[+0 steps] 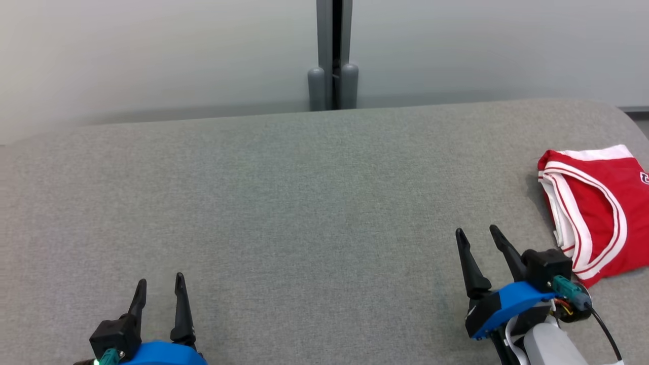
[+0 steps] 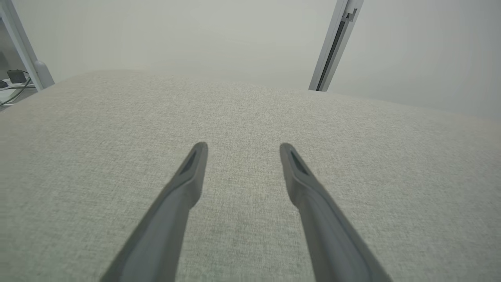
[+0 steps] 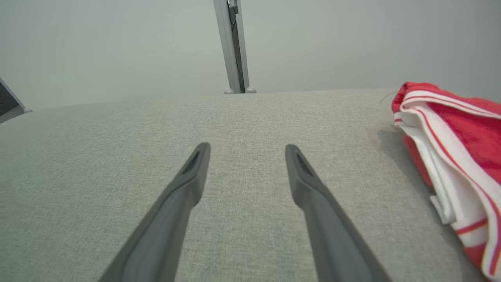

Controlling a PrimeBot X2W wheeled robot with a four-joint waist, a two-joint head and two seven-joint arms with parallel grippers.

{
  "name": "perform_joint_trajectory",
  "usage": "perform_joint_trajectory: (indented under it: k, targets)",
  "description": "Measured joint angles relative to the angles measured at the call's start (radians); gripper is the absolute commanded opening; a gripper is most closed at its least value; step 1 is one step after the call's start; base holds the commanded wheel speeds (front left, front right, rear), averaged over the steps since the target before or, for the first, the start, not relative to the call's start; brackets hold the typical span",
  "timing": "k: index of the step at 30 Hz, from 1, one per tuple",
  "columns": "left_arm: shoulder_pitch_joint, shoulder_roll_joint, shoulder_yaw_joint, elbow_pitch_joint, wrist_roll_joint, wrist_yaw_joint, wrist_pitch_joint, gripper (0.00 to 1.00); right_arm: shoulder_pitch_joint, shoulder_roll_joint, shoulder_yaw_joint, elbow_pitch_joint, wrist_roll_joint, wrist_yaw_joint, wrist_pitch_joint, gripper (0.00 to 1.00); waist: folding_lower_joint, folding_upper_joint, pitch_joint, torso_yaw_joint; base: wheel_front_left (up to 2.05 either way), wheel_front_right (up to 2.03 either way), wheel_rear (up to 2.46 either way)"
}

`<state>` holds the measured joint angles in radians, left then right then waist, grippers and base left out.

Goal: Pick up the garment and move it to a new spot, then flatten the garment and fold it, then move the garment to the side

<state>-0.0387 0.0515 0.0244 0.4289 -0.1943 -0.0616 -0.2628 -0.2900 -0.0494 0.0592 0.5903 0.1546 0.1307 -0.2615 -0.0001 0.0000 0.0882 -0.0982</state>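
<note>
1. My left gripper (image 1: 160, 279) hangs over the grey fabric surface (image 1: 304, 203), fingers spread wide and empty.
2. In the left wrist view, its two dark fingers (image 2: 184, 188) stand well apart over plain weave.
3. My right gripper (image 1: 476, 229) is also spread wide and holds nothing. Its fingers lean slightly to its left.
4. The garment (image 1: 593, 213) is red with white trim and thin red stripes. It lies in folded layers on the surface, just right of the right gripper, near its body. I can't tell whether they touch.
5. In the right wrist view, the garment sits off to the right of the fingers, and its layered white-trimmed edge faces them. It is clear of both fingertips.
6. The garment is well apart from the left gripper, far to its right, beyond the right gripper.
7. The head view's right border cuts off part of the garment.
8. A grey post (image 1: 333, 50) stands ahead of both grippers, past the surface's far edge, against a pale wall.
9. Cables (image 2: 15, 84) lie far left of the left gripper, off the surface.
</note>
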Motion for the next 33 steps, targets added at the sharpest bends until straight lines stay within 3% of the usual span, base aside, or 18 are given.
perform_joint_trajectory:
  k: [16,17,22,33]
  targets:
    - [0.079,0.000,-0.030,-0.007,-0.034,-0.011,0.000,1.00,0.092,0.000,0.000,-0.005,0.031,0.000,0.000,1.00,-0.0001,0.0000,-0.075,0.026,0.00,0.00,0.00]
    - [0.079,-0.001,-0.031,-0.002,-0.034,-0.010,0.000,0.00,0.093,0.000,0.000,-0.001,0.031,0.000,0.001,0.00,-0.0001,0.0000,-0.075,0.026,0.00,0.00,0.00]
    - [0.088,-0.004,-0.033,0.035,-0.048,-0.010,0.016,0.00,0.116,0.003,-0.004,0.032,0.044,0.000,0.015,0.00,-0.0001,0.0000,-0.076,0.027,0.00,0.00,0.00]
    - [0.081,-0.004,-0.012,0.011,-0.249,-0.018,0.069,0.00,0.120,0.004,-0.030,-0.017,0.252,0.000,0.068,0.00,0.0001,0.0000,-0.077,0.033,0.00,0.00,0.00]
